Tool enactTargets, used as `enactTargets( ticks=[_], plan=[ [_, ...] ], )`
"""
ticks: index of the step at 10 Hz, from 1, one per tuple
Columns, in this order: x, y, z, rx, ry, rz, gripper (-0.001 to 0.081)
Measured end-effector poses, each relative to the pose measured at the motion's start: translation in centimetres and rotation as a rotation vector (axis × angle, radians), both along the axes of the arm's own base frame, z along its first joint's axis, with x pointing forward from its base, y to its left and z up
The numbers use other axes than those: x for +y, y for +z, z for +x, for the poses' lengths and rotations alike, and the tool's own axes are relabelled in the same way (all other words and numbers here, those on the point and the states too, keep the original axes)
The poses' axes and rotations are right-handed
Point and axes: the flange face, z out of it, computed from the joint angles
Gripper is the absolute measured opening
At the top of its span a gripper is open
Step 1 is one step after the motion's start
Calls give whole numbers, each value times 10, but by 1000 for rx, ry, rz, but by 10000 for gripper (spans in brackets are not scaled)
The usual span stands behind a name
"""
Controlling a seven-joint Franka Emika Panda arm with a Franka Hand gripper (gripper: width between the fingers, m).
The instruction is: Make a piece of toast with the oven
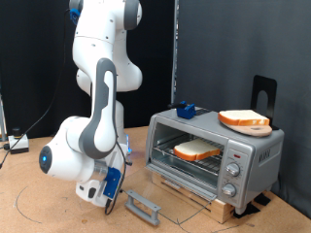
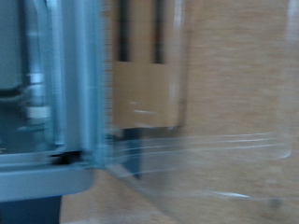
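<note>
The silver-grey oven [image 1: 255,155] stands on a wooden board at the exterior view's right. Its glass door [image 1: 170,189] hangs open and down, with its grey handle [image 1: 144,206] near the table. One bread slice [image 1: 197,149] lies on the wire rack inside. A second, similar slice [image 1: 244,119] lies on the oven's top. My gripper [image 1: 109,192] is low by the table, just to the exterior view's left of the door handle, holding nothing that shows. The wrist view is blurred; it shows the oven's metal frame [image 2: 70,84] and the glass door [image 2: 224,159] close up, no fingers.
A small blue object [image 1: 185,110] sits on the oven's top at its far left corner. A black stand [image 1: 264,92] rises behind the oven. Cables and a small box [image 1: 17,144] lie at the exterior view's left. A black curtain hangs behind.
</note>
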Motion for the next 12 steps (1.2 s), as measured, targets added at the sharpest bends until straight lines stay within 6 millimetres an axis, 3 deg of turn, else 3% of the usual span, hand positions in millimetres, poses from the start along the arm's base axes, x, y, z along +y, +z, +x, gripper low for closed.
enactTargets(
  ticks=[5, 12],
  plan=[
    [-2, 56, -11, -46, -1, 239, 809],
    [33, 113, -33, -95, 43, 332, 809]
  ],
)
